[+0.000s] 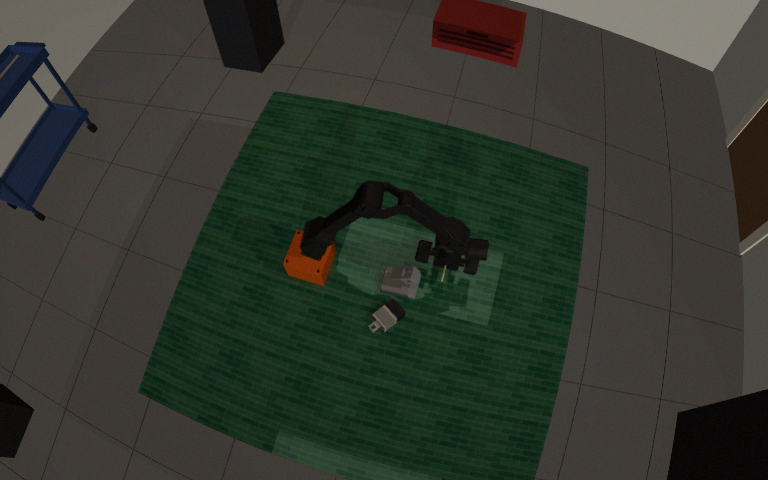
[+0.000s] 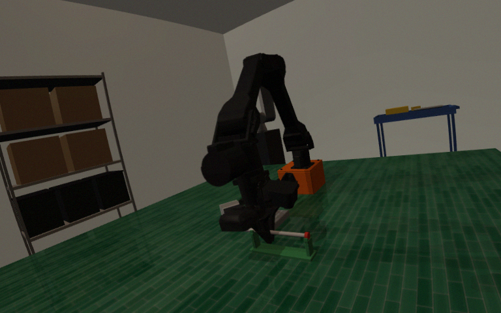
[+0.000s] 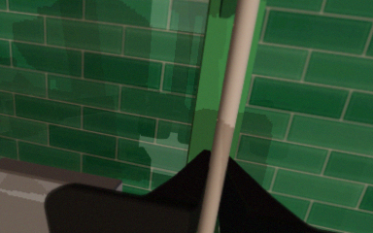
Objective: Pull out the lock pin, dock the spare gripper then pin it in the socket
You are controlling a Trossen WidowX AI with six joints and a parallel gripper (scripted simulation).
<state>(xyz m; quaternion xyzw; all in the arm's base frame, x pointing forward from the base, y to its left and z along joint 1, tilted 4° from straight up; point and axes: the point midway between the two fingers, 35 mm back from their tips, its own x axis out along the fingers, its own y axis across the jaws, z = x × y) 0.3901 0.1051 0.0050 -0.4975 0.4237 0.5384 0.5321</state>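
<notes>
The pale lock pin (image 1: pixel 442 275) (image 2: pixel 288 233) (image 3: pixel 234 87) with a red head (image 2: pixel 306 235) lies level across the two posts of a low green cradle (image 2: pixel 282 252) (image 3: pixel 211 87) on the floor. My gripper (image 1: pixel 444 267) (image 2: pixel 265 236) (image 3: pixel 213 157) is shut on the lock pin near its plain end, with a black finger on each side of it. The grey mount (image 1: pixel 400 281) (image 3: pixel 29 186) stands just beside my gripper, with its socket empty. The spare gripper (image 1: pixel 386 315), grey with a black end, lies on the floor in front of the mount.
The arm's orange base (image 1: pixel 309 264) (image 2: pixel 303 176) stands left of the mount on the green brick-patterned mat (image 1: pixel 339 367). A shelf rack (image 2: pixel 55 147), a blue cart (image 1: pixel 33 130) and a red toolbox (image 1: pixel 478 31) stand far off.
</notes>
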